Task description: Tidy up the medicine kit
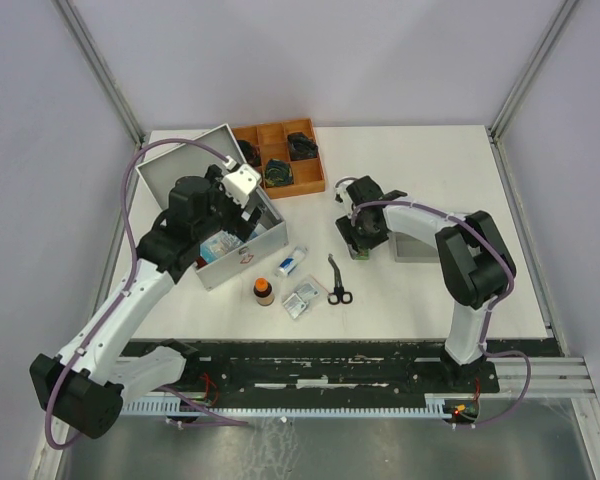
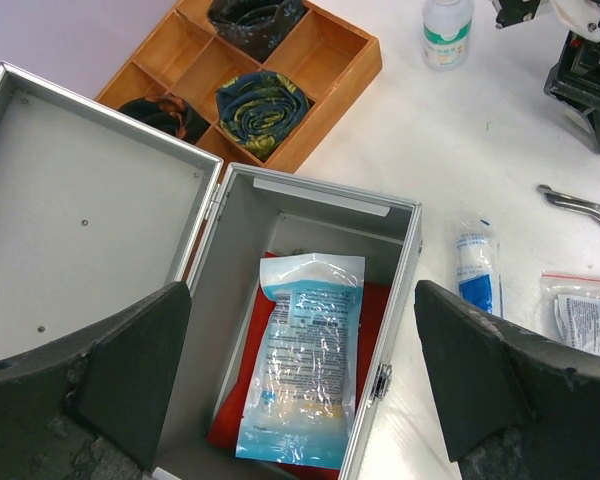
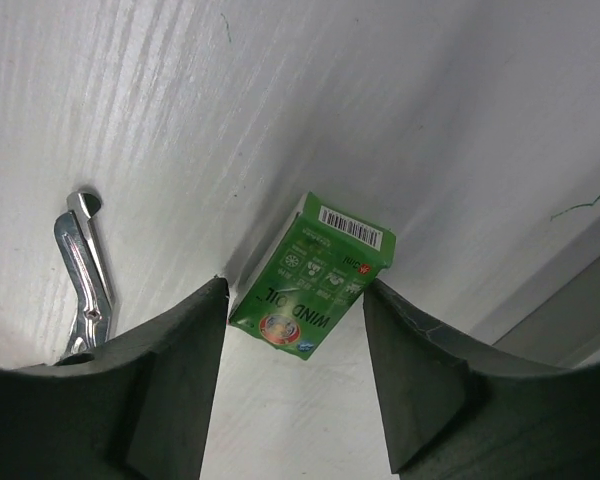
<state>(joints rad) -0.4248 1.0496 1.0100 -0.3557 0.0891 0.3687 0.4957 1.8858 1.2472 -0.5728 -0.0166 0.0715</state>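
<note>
Gathering loose supplies into the medicine kit (image 1: 248, 255) appears to be the step in hand. The silver case sits lid-open at the left of the worktop (image 1: 430, 170), with a clear packet (image 2: 305, 360) lying on its red lining. The left end effector (image 2: 300, 375) hangs above it, released wide and empty. The right end effector (image 3: 295, 300) straddles a small green box (image 3: 315, 285) well to the right, jaws apart, not clamped. Next it likely needs to pinch the box squarely, lift it, and carry it across to the case.
</note>
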